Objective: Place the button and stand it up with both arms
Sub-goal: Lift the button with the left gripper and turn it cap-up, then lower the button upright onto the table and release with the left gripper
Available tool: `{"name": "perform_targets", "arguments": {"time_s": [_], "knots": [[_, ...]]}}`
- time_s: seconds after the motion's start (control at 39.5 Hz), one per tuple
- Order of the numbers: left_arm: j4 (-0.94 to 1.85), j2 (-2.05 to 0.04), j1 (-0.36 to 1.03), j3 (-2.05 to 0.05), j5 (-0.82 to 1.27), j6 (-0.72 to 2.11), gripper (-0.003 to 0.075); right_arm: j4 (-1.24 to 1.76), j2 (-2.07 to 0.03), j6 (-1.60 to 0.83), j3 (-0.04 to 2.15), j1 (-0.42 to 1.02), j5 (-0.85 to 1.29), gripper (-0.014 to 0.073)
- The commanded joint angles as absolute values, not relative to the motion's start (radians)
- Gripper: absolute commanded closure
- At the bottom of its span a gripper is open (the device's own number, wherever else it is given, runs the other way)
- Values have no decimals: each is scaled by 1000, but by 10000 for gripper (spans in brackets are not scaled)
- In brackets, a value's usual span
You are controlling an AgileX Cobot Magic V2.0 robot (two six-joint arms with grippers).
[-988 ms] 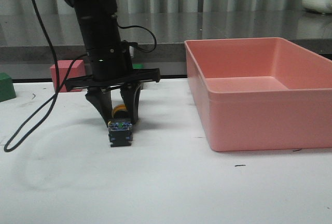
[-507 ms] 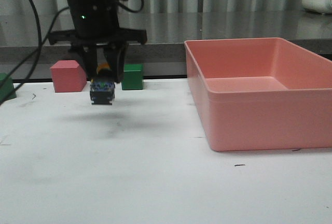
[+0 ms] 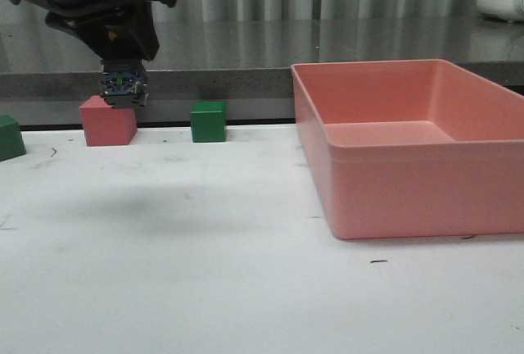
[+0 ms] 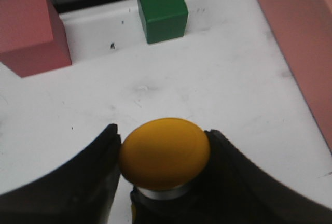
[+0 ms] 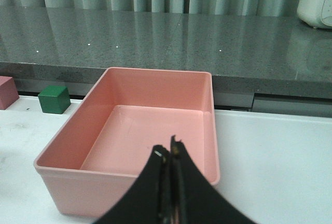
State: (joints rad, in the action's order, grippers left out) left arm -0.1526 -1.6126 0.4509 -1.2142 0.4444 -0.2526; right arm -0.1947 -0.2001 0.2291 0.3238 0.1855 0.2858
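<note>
My left claw (image 3: 123, 83) grips the button (image 4: 165, 152), clenched on its sides, high in the upper left of the front view, well above the table (image 3: 246, 288). My right claw (image 5: 170, 154) is pinched closed on nothing, facing the pink bin (image 5: 155, 125). The pick is done; placing it and standing it up remain.

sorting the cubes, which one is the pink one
The pink cube, leftmost of the two by the back edge, right under the held button; the others are green.
</note>
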Motion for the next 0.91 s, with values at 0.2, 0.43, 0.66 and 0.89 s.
{"name": "perform_targets", "arguments": {"time_s": [0.2,0.43,0.66,0.89], "knots": [[-279,-1457,451,-865,-216,-260,470,-214,-211,221,350,183,201,664],[-294,-1489,451,-686,-572,-134,470,-214,-211,221,350,183,201,664],[-229,-1600,451,-611,-774,-59,470,-214,-211,221,350,183,201,664],[-189,-1715,451,-604,-950,0,470,-214,-211,221,350,183,201,664]]}}
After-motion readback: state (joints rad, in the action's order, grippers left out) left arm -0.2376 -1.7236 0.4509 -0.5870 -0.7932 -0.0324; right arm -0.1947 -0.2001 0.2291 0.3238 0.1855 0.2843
